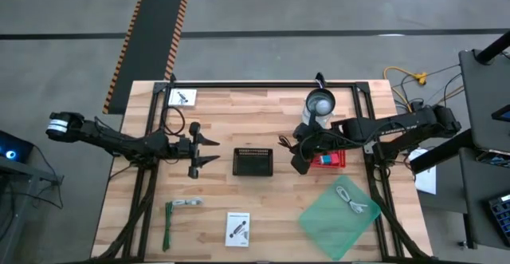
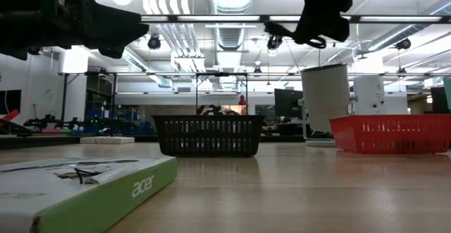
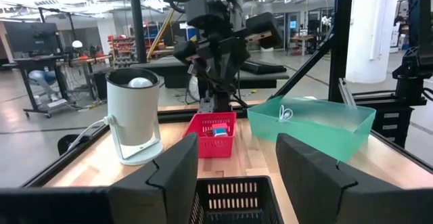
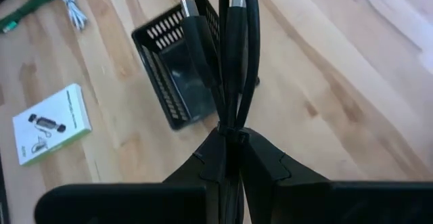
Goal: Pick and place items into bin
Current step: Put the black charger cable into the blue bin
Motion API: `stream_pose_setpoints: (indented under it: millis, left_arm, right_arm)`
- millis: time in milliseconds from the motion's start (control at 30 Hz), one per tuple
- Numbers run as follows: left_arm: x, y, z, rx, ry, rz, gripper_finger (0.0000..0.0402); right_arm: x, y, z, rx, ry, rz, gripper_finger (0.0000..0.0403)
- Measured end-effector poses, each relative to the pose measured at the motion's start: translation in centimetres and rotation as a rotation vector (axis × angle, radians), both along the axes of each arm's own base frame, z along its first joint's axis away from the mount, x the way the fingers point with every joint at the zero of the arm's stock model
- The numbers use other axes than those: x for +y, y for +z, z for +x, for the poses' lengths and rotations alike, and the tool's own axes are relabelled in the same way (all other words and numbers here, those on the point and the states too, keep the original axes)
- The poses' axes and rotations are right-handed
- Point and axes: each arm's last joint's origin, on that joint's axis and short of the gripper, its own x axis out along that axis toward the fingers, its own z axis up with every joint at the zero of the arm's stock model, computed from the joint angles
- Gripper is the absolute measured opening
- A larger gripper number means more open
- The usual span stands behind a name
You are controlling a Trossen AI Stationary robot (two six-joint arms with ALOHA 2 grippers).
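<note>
Our right gripper clamps a black cable — the bin lies just left; left gripper open, empty

A light wooden table fills the middle of the high view. A white round machine stands near the table's top edge, right of the middle. On the grey floor at the upper left lies a black mat with orange striped edges. A yellow wire curls at the upper right.
</note>
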Motion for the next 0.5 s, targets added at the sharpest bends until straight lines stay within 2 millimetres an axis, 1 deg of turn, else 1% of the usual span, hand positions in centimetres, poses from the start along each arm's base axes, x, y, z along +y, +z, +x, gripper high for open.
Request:
stream_pose_setpoints:
  millis: [500]
  left_arm:
    - [0.0,0.0,0.0,0.000,0.000,-0.001,0.0183]
  right_arm:
    - [2.0,-0.3,-1.2,0.108,-0.048,0.083,0.0022]
